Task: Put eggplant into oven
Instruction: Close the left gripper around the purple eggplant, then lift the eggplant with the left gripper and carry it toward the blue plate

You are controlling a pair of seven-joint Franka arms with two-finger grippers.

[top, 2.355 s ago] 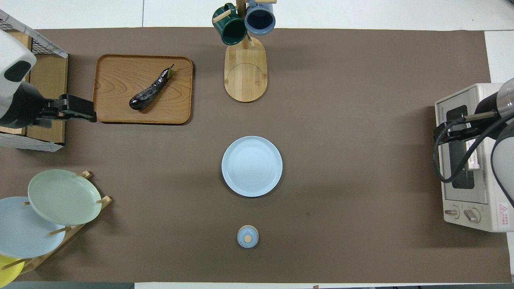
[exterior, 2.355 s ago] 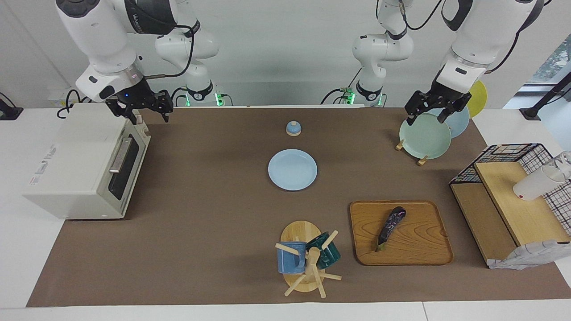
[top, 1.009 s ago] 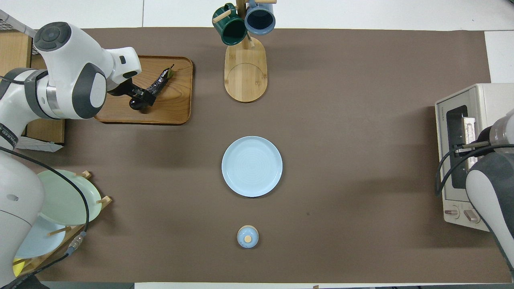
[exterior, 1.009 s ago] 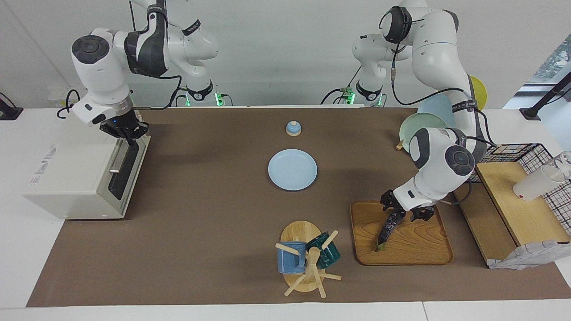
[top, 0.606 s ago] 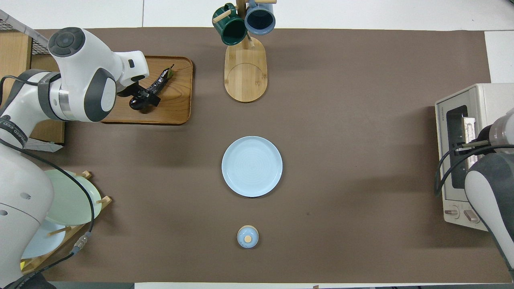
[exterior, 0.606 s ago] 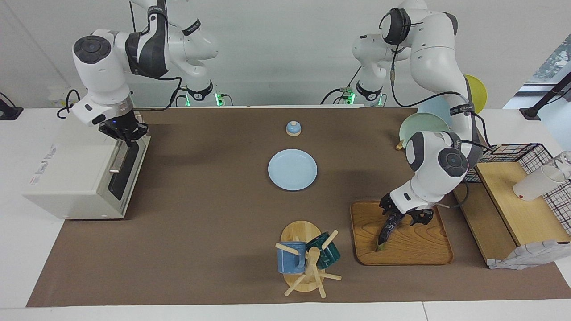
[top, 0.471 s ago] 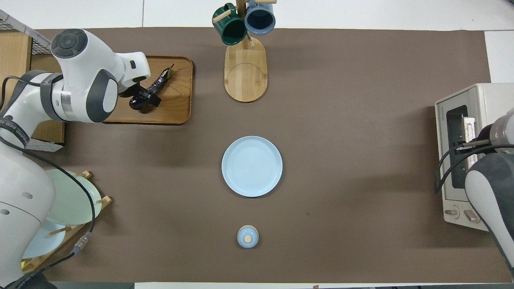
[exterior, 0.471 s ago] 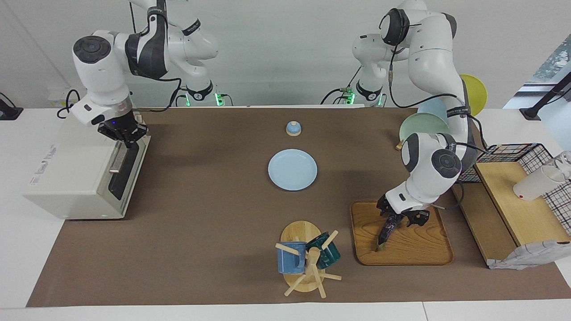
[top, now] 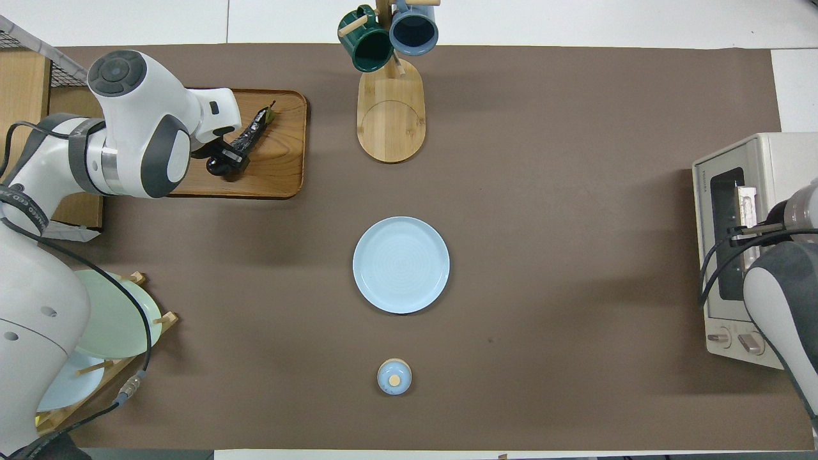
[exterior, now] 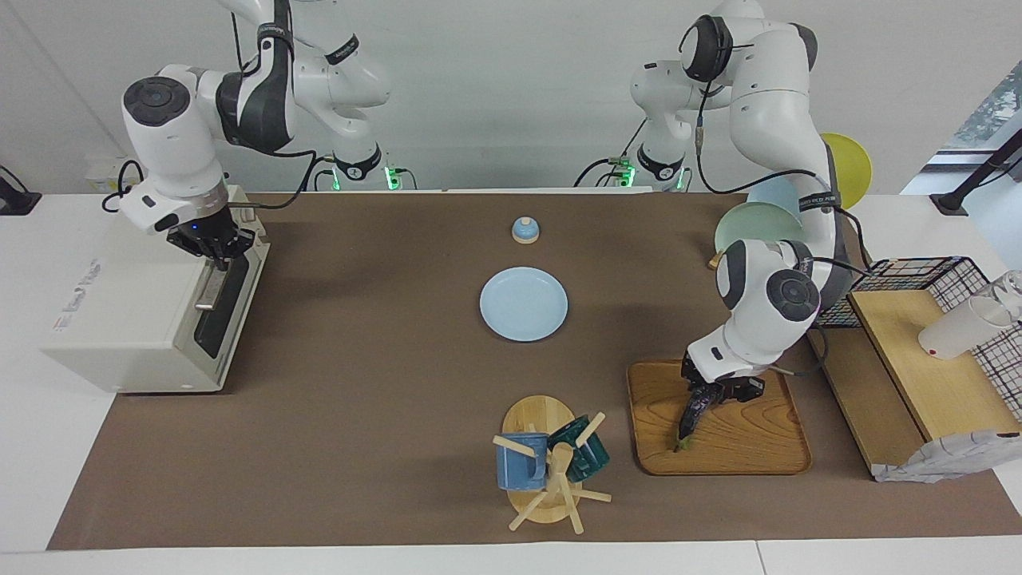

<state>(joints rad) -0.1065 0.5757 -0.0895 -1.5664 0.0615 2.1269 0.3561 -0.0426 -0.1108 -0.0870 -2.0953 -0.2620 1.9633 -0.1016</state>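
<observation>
Lower right: left gripper (exterior: 711,392) closing on the eggplant (exterior: 691,414) lying on the wooden tray (exterior: 750,447). Upper left: right gripper (exterior: 216,251), fingertips together, at the oven (exterior: 128,319) door's handle (exterior: 211,286).

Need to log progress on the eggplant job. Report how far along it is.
Done: both arms are in position. In hand: the left hand is closing on the thick end of the eggplant, which lies on the wooden tray; the right hand, shut, is at the door handle of the oven. Left: open the door, which looks closed, then lift the eggplant and set it inside.
</observation>
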